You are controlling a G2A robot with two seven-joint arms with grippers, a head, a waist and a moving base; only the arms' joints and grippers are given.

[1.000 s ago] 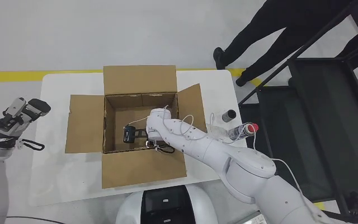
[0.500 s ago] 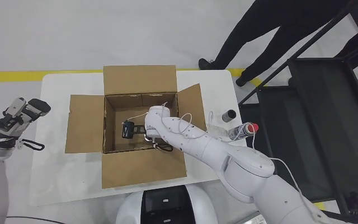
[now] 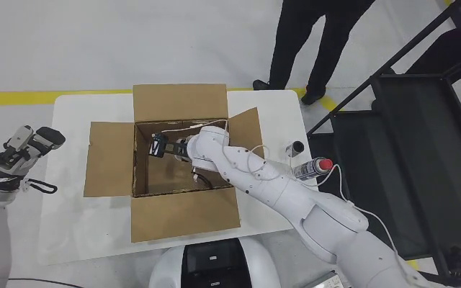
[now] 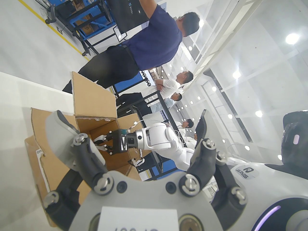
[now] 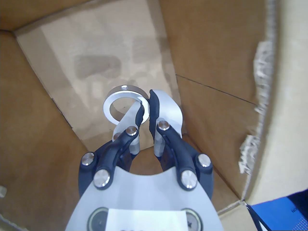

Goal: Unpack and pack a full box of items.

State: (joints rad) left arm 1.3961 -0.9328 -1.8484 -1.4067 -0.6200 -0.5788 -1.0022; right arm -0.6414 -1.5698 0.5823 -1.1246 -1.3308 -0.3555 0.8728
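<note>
**Operator:** What is the right gripper (image 5: 145, 108) doing?

**Technician:** It is clamping the rim of a metal ring (image 5: 106, 106), with 1 finger through the hole and 1 outside. The ring is hanging inside the box (image 5: 211, 37), above the bare floor and near a corner.

**Operator:** How is this step being done well?

**Technician:** This is probably the unpacking stage, so the ring is going out to the table (image 3: 274, 108). Three points apply:
1. The lift is going straight up until the ring is clearing the box walls.
2. The pinch is holding 1 edge only, so the ring is likely to pivot. Slow travel is advisable.
3. The wrist is staying clear of the raised flap (image 3: 248, 133) on the way across.

**Operator:** And the left gripper (image 4: 128, 117)?

**Technician:** It is sitting beyond the table's left edge, with its fingers spread wide and nothing between them.

**Operator:** What is surrounding the work?

**Technician:** The table is white, and the box is standing at its centre with 4 flaps folded out. A spray can (image 3: 311, 168) is lying near the right edge, and a small cylinder (image 3: 293, 149) is standing just beside it. A black rack (image 3: 403, 144) is standing to the right of the table. A yellow line (image 3: 72, 96) is running across the grey floor behind.
</note>
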